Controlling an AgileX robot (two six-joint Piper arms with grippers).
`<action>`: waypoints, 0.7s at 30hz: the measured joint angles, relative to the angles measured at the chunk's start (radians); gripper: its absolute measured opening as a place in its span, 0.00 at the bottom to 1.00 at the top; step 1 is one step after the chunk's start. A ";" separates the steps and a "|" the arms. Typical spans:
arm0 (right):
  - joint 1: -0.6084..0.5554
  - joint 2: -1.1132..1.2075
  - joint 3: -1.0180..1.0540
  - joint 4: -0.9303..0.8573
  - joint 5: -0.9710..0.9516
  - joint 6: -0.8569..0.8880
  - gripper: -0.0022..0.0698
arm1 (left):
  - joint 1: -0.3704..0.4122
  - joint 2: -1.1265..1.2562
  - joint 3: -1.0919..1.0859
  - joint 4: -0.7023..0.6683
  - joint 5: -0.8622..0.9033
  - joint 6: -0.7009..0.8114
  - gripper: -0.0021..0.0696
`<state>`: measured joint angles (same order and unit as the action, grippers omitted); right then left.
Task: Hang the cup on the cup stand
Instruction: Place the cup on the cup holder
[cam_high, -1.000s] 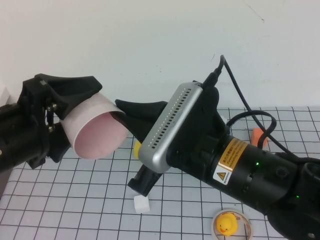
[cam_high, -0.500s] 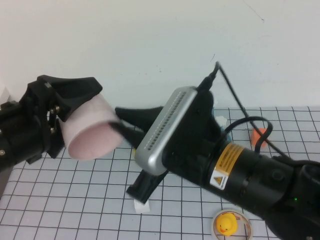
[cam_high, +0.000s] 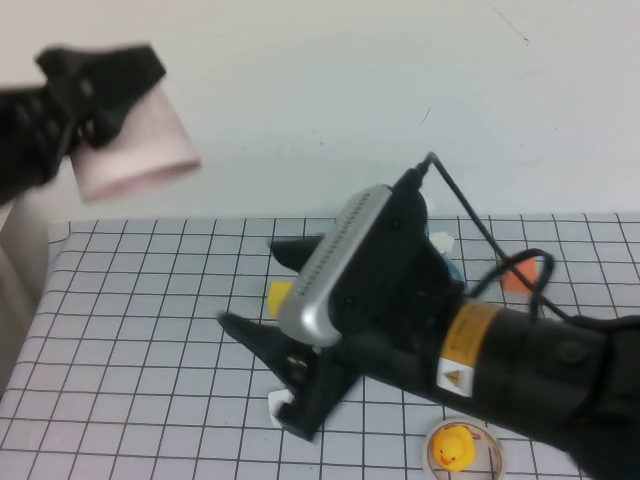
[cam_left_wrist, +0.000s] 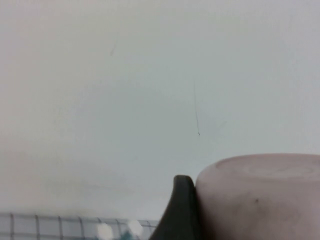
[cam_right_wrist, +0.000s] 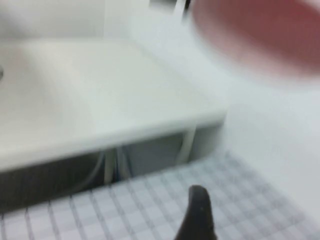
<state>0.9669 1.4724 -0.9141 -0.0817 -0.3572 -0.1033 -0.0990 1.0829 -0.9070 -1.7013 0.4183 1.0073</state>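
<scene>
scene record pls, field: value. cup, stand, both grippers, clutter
cup: pink, held high above the table's left side
left gripper: shut on cup, raised
right gripper: open, empty, high over the mat centre
stand: mostly hidden behind right arm, teal edge
clutter: duck ring, white cube, yellow block, orange block
hung: not yet

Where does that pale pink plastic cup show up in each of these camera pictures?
High view: the pale pink plastic cup is at upper left, held in the left tool.
Left wrist view: the cup fills the lower right corner.
Right wrist view: the blurred pink shape at upper right looks like it.
Shared landmark: the checked table mat. The right tool hangs over it.
</scene>
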 joint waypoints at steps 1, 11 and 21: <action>0.000 -0.021 0.000 0.000 0.066 0.005 0.76 | 0.000 0.017 -0.027 0.000 -0.002 0.043 0.83; 0.000 -0.247 0.000 -0.040 0.780 -0.096 0.20 | -0.009 0.366 -0.314 -0.004 0.025 0.417 0.83; 0.000 -0.326 0.000 -0.042 1.041 -0.115 0.03 | -0.198 0.806 -0.641 -0.002 0.070 0.976 0.83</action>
<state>0.9669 1.1465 -0.9141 -0.1238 0.6839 -0.2186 -0.2972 1.8893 -1.5481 -1.7031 0.4879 1.9830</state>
